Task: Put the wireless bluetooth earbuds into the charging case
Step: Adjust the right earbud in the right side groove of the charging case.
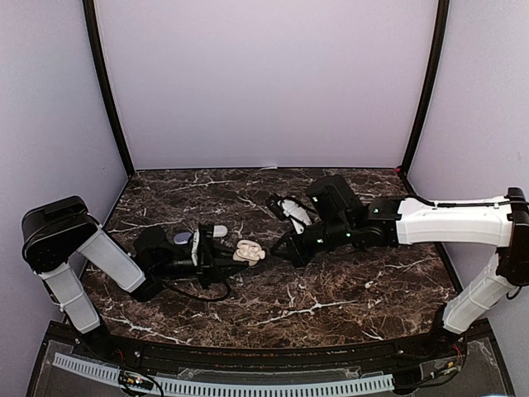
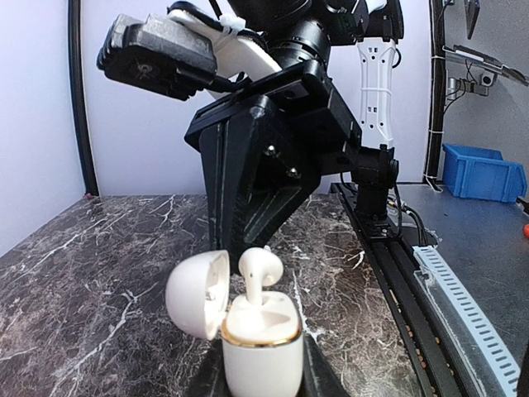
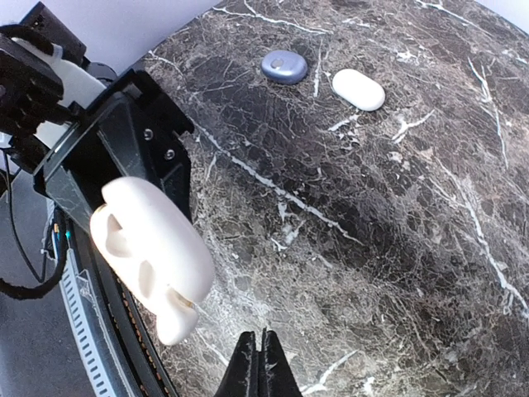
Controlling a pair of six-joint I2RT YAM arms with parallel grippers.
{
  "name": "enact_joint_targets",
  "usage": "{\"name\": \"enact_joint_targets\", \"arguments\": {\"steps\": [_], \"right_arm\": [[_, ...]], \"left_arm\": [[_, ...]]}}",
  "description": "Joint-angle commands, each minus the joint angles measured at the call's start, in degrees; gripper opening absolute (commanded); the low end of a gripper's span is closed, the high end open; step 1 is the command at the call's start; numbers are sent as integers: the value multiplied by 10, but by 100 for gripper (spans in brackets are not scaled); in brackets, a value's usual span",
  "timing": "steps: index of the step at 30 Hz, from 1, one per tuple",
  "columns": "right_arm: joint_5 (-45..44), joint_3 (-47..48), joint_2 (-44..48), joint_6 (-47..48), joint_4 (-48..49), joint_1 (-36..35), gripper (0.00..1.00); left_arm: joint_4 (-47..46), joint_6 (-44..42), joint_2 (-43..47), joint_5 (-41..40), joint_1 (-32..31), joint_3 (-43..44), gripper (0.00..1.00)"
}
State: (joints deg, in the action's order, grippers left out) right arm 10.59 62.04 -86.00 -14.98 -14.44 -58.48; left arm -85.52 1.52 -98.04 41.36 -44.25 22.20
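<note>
Left gripper (image 2: 263,385) grips the cream case (image 2: 263,347) narrowly by its base, its fingers mostly cut off at the frame edge. The lid stands open, tipped aside. One bud (image 2: 258,271) stands in the case, head sticking out. Just behind it the right gripper (image 3: 262,351) hangs point-down, jaws pressed together and empty; whether it touches the bud is hidden. Farther off lie a lavender piece (image 3: 284,66) and a white piece (image 3: 358,88), bud or case unclear.

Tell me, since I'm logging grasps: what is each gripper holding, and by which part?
The left gripper holds the open charging case by its lower body; the right gripper is shut, holding nothing.
</note>
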Motion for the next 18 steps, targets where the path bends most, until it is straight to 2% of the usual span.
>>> {"name": "enact_joint_targets", "arguments": {"steps": [1, 18], "right_arm": [[13, 24, -9, 14, 25, -13, 0], [18, 40, -28, 12, 1, -35, 0]], "left_arm": [[5, -12, 15, 4, 2, 5, 1], [9, -15, 19, 1, 2, 5, 1]]}}
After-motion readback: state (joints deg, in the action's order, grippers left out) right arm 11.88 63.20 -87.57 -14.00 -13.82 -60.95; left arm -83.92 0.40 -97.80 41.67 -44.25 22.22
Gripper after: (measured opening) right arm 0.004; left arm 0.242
